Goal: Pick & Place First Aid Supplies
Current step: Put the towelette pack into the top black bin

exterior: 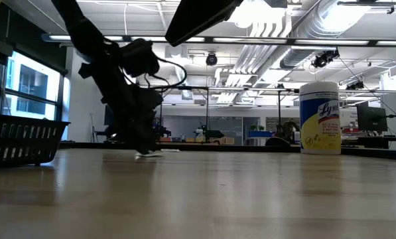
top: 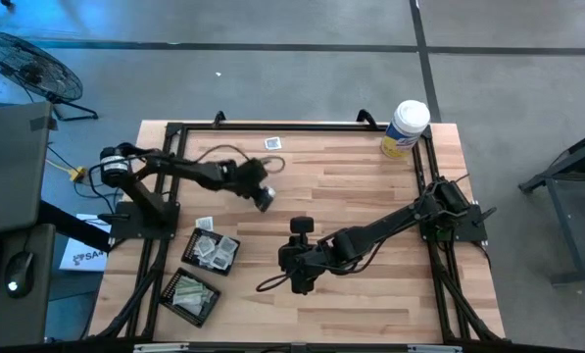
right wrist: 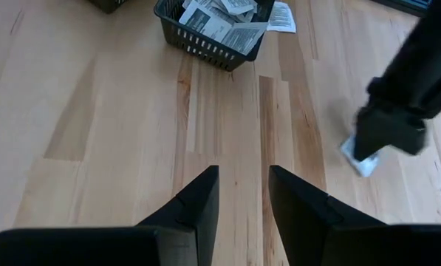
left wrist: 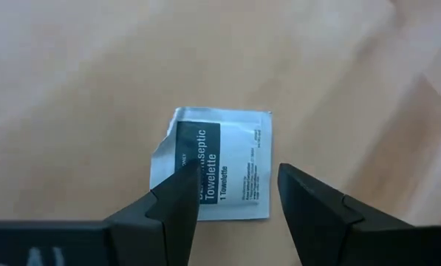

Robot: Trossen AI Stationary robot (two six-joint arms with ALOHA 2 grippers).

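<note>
Directly below the left pincer [left wrist: 238,196], its fingers apart, an antiseptic towelette packet [left wrist: 216,159] lies flat, edges toward twelve o'clock.

A dark arm [exterior: 121,86] reaches down to the wooden table [exterior: 204,199], canister [exterior: 319,118] far right.

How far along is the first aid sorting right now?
Partly done: both black mesh trays already hold packets. In hand: the left claw stands open over an antiseptic towelette packet lying flat on the table, not yet gripped. Left: that packet, another packet near the far edge, and one beside the tray. The right claw is open over bare wood, holding nothing.
</note>
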